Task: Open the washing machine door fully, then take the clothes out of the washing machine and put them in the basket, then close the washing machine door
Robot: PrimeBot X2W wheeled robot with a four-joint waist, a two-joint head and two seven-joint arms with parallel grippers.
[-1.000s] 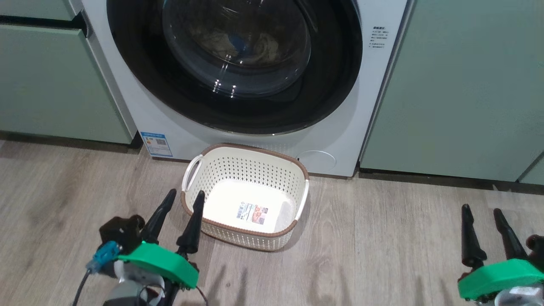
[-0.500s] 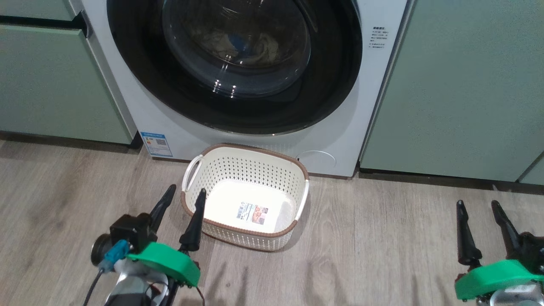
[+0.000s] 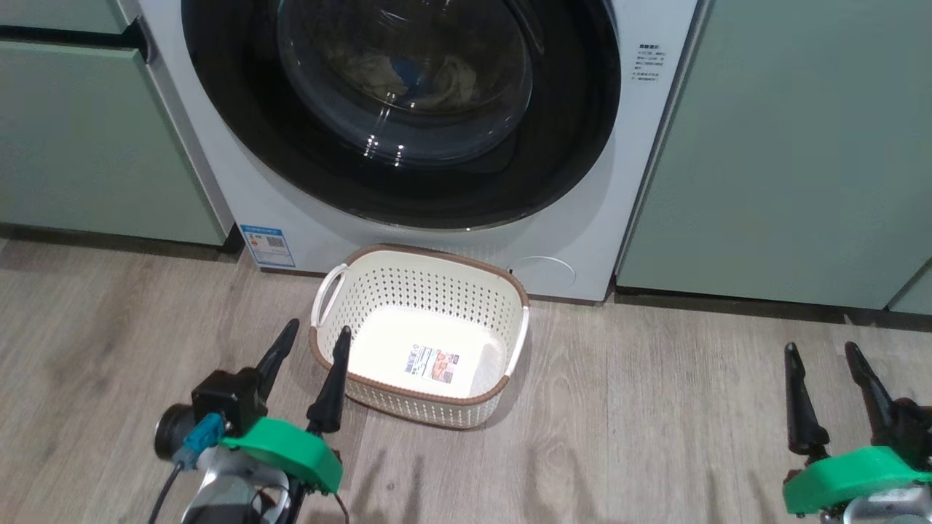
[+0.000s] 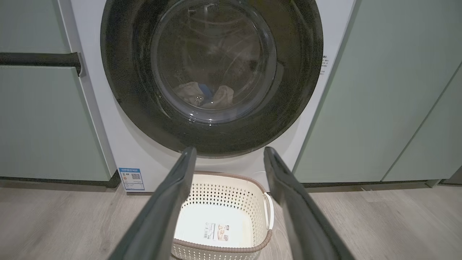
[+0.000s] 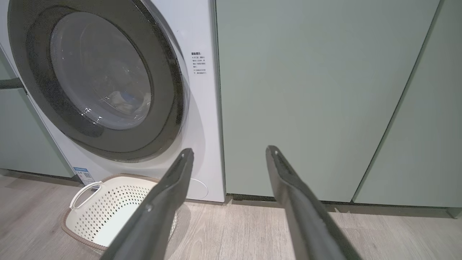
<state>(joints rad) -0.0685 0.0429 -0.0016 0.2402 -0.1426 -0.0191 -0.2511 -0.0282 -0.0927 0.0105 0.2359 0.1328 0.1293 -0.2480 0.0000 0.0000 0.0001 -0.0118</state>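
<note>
Washing machine door [image 3: 400, 109] shut, flush with the white front of the washing machine [image 3: 641, 167]. Clothes [image 3: 411, 73] inside the drum, seen through the glass: a pale heap with a blue patch, lying low. Basket [image 3: 437, 291] on the wood floor [image 3: 641, 422], just near of the machine and below the door, with a label sticker [image 3: 433, 364] on its inner floor. Left claw [image 3: 319, 329]: fingers apart, holding nothing, at the basket's near-left corner, one fingertip over the brown rim. Right claw [image 3: 820, 351]: fingers apart, holding nothing, well right of the basket, near of the green cabinets [image 3: 786, 145]
</note>
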